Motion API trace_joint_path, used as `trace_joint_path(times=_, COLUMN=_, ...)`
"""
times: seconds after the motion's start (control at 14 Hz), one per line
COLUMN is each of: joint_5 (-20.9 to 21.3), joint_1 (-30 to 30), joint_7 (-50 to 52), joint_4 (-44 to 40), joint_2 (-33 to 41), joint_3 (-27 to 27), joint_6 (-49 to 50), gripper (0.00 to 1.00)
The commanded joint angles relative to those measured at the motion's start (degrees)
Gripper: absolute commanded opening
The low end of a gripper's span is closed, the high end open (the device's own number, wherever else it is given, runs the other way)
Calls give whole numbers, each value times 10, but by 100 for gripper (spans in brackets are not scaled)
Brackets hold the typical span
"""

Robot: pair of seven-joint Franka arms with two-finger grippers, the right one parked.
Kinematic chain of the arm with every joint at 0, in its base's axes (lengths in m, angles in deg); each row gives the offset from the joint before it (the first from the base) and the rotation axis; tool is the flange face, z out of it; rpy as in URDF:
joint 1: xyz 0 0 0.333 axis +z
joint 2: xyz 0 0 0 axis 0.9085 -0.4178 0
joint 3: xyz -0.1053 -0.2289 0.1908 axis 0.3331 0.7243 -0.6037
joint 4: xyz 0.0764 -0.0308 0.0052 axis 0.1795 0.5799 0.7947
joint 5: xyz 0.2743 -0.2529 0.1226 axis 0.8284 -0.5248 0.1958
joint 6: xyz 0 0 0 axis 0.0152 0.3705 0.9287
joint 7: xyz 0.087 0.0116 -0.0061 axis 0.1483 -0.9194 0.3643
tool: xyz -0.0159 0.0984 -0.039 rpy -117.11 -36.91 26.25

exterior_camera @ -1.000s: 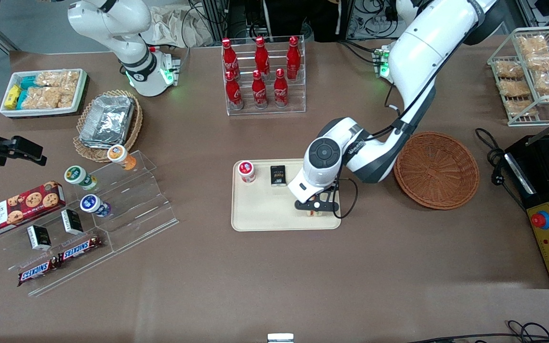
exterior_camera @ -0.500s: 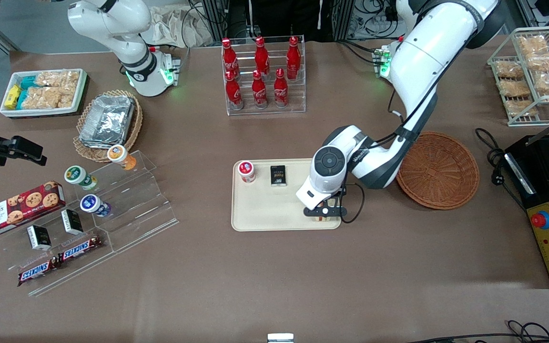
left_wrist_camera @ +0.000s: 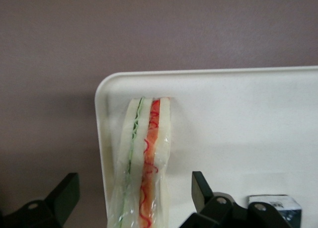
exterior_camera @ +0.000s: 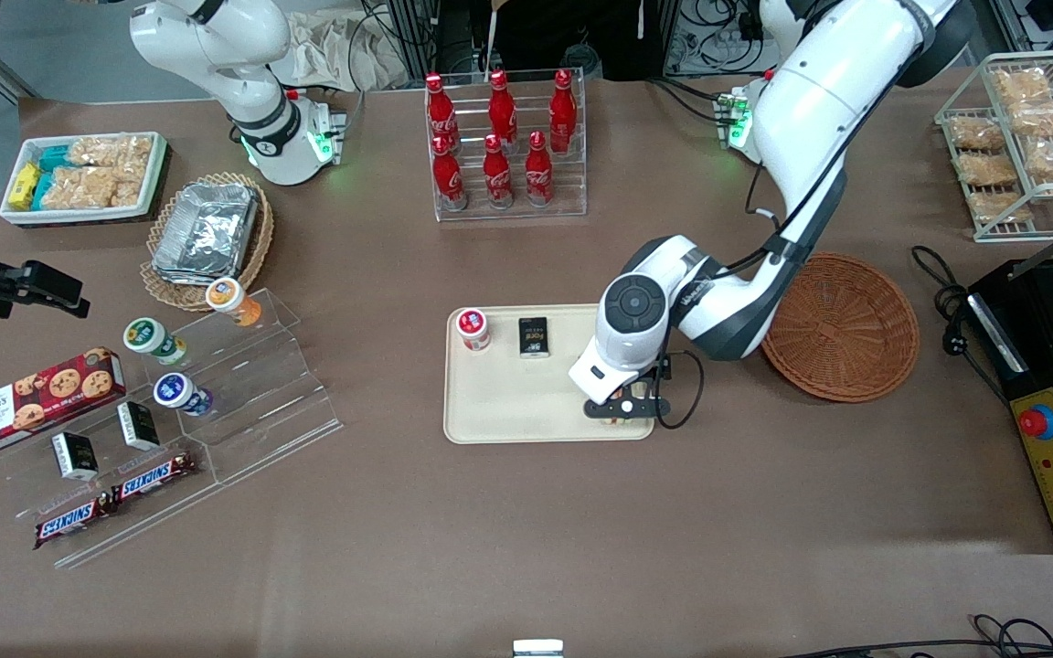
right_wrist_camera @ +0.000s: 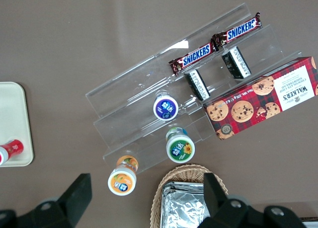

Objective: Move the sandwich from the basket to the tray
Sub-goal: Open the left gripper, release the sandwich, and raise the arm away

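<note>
My hand (exterior_camera: 619,413) hangs spread open above the sandwich (left_wrist_camera: 144,163) resting in the tray's (left_wrist_camera: 238,118) corner — only withdrawing remains.

- The sandwich (left_wrist_camera: 144,163) stands on edge in a corner of the tray (exterior_camera: 499,411) — the corner nearest the front camera, toward the working arm's end.
- The gripper (exterior_camera: 619,408) sits directly above the sandwich, its fingers (left_wrist_camera: 67,193) spread wide, one to each side and apart from it.
- The basket (exterior_camera: 839,326) lies beside the tray, toward the working arm's end of the table.
- On the tray, farther from the front camera than the sandwich, a small capped cup (exterior_camera: 473,328) and a small box (exterior_camera: 534,336) stand side by side.
- A rack of cola bottles (exterior_camera: 501,137) stands farther still from the camera — well apart from the tray.
</note>
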Motion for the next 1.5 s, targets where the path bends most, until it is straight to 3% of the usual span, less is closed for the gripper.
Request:
trace_joint_path(times=0.0, joint_5=0, joint_1=2, joint_7=11, joint_4=-13, joint_2=73, joint_3=-1, joint_6=63, gripper=100)
trace_joint_path(times=0.21, joint_5=-51, joint_1=50, joint_7=10, joint_4=-75, joint_2=127, joint_3=3, joint_6=171, gripper=100)
trace_joint_path(times=0.5, joint_5=-94, joint_1=107, joint_7=-3, joint_4=-83, joint_2=244, joint_3=5, joint_6=271, gripper=100)
trace_joint_path(times=1.0, joint_5=-177, joint_1=57, joint_7=-272, joint_4=17, joint_2=417, joint_3=-224, joint_6=309, gripper=100)
trace_joint_path(times=1.14, joint_5=-178, joint_1=63, joint_7=-353, joint_4=54, joint_2=455, joint_3=-251, joint_6=310, gripper=100)
trace_joint_path(times=1.36, joint_5=-182, joint_1=63, joint_7=-373, joint_4=43, joint_2=453, joint_3=-269, joint_6=313, gripper=100)
trace_joint_path(times=1.43, joint_5=-209, joint_1=64, joint_7=-379, joint_4=30, joint_2=441, joint_3=-276, joint_6=326, gripper=100)
